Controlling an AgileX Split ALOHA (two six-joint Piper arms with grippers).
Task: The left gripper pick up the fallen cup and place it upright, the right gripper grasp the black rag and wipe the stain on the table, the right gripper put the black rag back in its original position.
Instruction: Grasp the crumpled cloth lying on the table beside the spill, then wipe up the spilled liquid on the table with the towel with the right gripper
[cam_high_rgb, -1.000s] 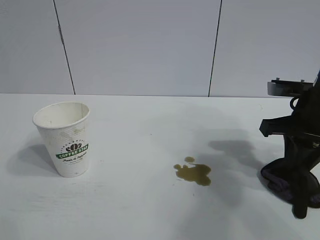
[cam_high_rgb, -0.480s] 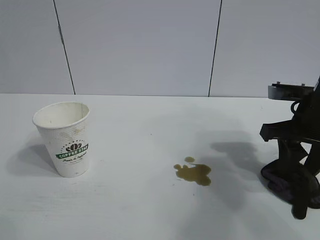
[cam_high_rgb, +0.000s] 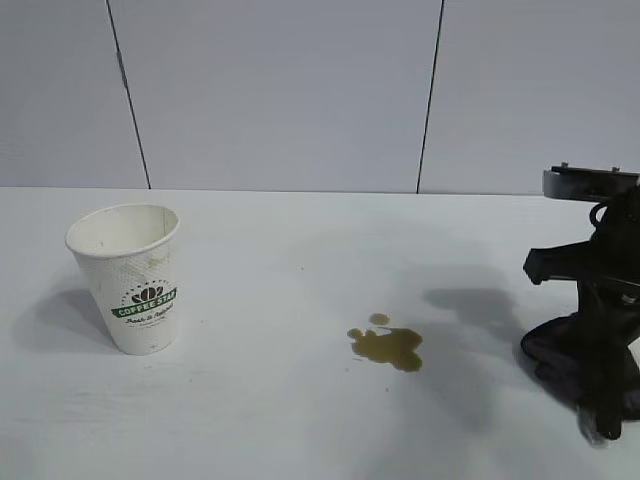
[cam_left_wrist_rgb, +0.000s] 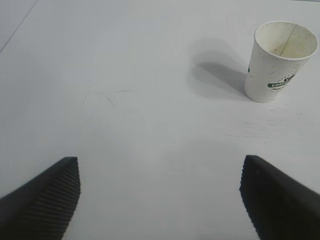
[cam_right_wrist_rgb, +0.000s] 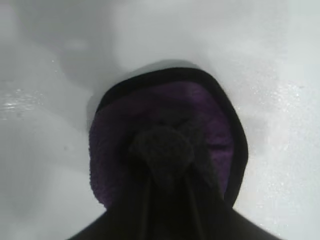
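Observation:
The white cup (cam_high_rgb: 135, 285) with its green logo stands upright on the table (cam_high_rgb: 280, 420) at the left; it also shows in the left wrist view (cam_left_wrist_rgb: 280, 62). The brownish-olive stain (cam_high_rgb: 388, 345) lies mid-table. My right gripper (cam_high_rgb: 606, 428) points down at the right edge, into the black rag (cam_high_rgb: 550, 360). In the right wrist view its fingers (cam_right_wrist_rgb: 162, 150) are pinched together on a bunched fold of the rag (cam_right_wrist_rgb: 120, 130), which rests on the table. My left gripper (cam_left_wrist_rgb: 159, 162) is open and empty above bare table, well away from the cup.
Grey wall panels (cam_high_rgb: 280, 90) back the table. Bare white tabletop lies between the cup and the stain and in front of them. The rag sits close to the right edge of the exterior view.
My right arm has shifted slightly to the right and down onto the rag. The cup and the stain have not moved.

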